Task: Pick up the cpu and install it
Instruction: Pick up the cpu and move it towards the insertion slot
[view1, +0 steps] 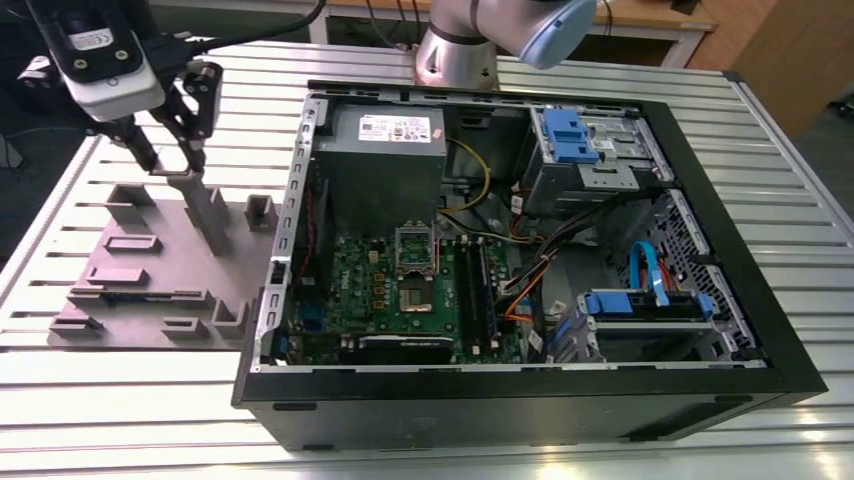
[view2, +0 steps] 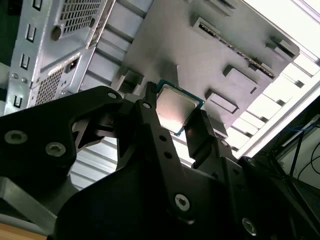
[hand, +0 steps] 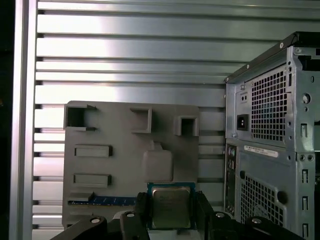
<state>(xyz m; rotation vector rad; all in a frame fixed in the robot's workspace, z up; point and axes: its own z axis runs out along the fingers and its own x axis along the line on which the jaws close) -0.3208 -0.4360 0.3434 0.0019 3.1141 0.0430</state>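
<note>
Pinching the cpu (hand: 171, 207), claw (view1: 174, 167) above grey tray (view1: 140, 285); motherboard (view1: 358, 290) inside open case (view1: 534, 405).

cpu (hand: 171, 207): in the first wrist view both side edges are tucked under the gripper (hand: 171, 200) fingers (hand: 142, 212).
cpu, exterior view: just a speck between the fingertips, upper left of the frame, too small to make out.
tray (hand: 125, 150): one end swallowed by the gripper in both wrist views.
robot arm (view1: 467, 40): cut off by the exterior view's top edge.
computer case (hand: 270, 150): sliced by the frame edge in the first wrist view.
socket (view1: 416, 262): too small to tell what's in its dark centre.
</note>
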